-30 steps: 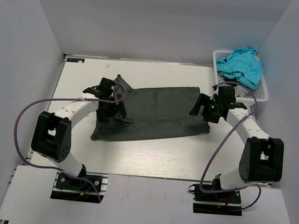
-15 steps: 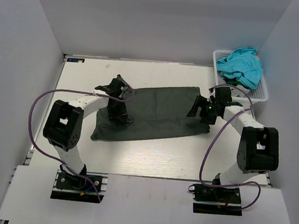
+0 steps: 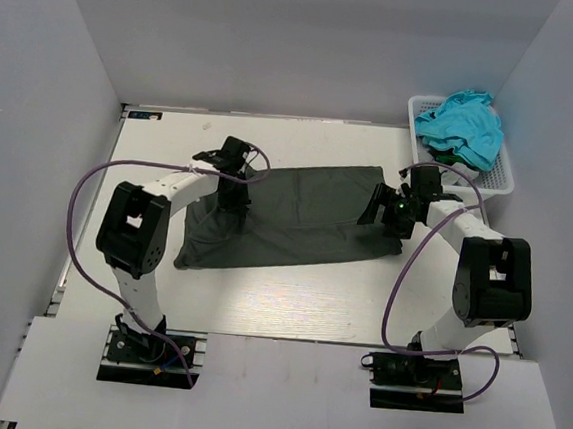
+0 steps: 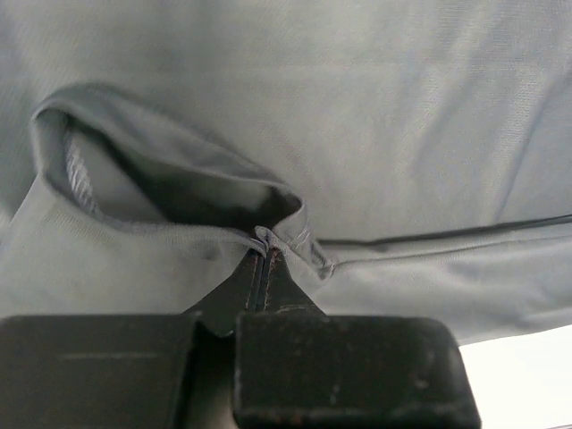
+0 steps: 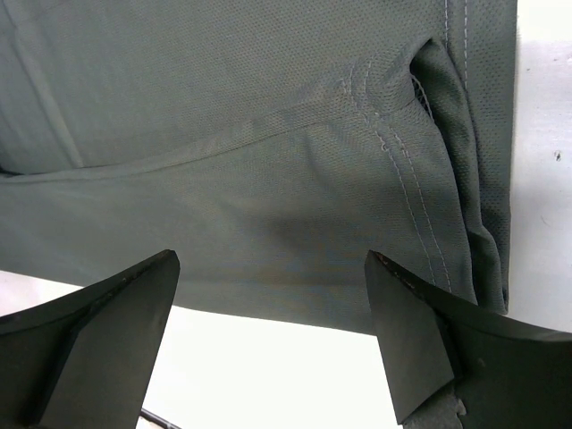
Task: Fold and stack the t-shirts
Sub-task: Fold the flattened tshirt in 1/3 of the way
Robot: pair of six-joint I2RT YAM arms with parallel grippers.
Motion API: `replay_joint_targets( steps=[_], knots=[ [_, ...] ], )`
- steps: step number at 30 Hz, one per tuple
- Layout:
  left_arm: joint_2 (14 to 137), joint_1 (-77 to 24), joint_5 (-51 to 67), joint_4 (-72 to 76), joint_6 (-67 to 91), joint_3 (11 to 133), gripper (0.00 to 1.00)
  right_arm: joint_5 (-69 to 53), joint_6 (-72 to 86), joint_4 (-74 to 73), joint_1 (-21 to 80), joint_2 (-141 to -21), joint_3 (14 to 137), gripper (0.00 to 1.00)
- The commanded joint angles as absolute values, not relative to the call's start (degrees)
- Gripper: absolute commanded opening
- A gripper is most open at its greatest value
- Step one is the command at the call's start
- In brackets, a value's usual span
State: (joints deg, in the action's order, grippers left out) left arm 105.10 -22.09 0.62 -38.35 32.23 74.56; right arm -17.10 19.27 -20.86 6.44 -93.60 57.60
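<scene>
A dark charcoal-grey t-shirt [image 3: 301, 216] lies partly folded across the middle of the table. My left gripper [image 3: 236, 192] is at its left part, and in the left wrist view [image 4: 264, 256] its jaws are shut on a stitched edge of the cloth [image 4: 295, 234]. My right gripper [image 3: 385, 209] hovers over the shirt's right end. It stands open [image 5: 273, 264], with the grey fabric [image 5: 223, 134] and its seam beyond the fingertips and nothing between them. A bright turquoise t-shirt [image 3: 462, 124] is heaped in the basket.
A white lattice basket [image 3: 502, 179] stands at the table's back right corner, just behind my right arm. Grey walls close in the table on the left, back and right. Purple cables loop out beside both arms.
My left gripper has gone from open to shut on the dark shirt's edge while its arm swung further back and right. The right gripper sank slightly and stayed open.
</scene>
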Motion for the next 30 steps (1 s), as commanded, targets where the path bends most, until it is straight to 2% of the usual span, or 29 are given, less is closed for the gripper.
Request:
replay_joint_targets(
  steps=[1,4,6,7,8,9,14,20,23,29,30],
  knots=[
    [107.31,-23.38,0.97,-38.93,27.78,78.13,0.0,-17.84,18.98,-21.36,6.24,-94.13,59.94,0.9],
    [109.86,-23.99,-0.69,-42.43,23.92,81.72,0.04,-17.75,18.81,-21.36,6.24,-94.66,60.38,0.9],
    [110.48,-24.52,-0.7,-44.37,22.85,83.14,0.19,-17.93,18.81,-21.88,6.33,-94.66,60.56,0.9],
    [111.35,-24.52,-2.53,-45.34,22.24,83.84,0.39,-18.02,18.63,-22.06,6.24,-94.66,60.73,0.9],
    [111.36,-25.04,-2.55,-45.35,21.54,84.46,0.47,-18.02,18.72,-22.06,6.33,-94.66,60.65,0.9],
    [111.36,-25.05,-2.55,-45.35,20.23,84.46,0.49,-17.76,18.55,-21.97,6.15,-94.48,60.47,0.9],
    [107.59,-26.1,3.42,-40.17,15.12,82.79,0.45,-18.02,18.46,-21.88,6.33,-94.57,60.47,0.9],
    [106.35,-26.1,2.11,-40.17,17.66,82.71,0.45,-17.75,18.02,-22.06,6.42,-93.61,60.2,0.9],
    [103.55,-26.1,-1.13,-39.55,18.46,80.6,0.49,-17.75,17.93,-22.06,6.33,-93.34,60.03,0.9],
    [102.83,-26.1,-1.68,-36.04,16.35,78.57,0.49,-18.37,17.93,-22.06,6.5,-93.6,60.12,0.9],
    [102.83,-26.1,-0.89,-35.25,15.83,78.05,0.46,-18.46,18.02,-22.06,6.42,-93.52,60.2,0.9]
  ],
)
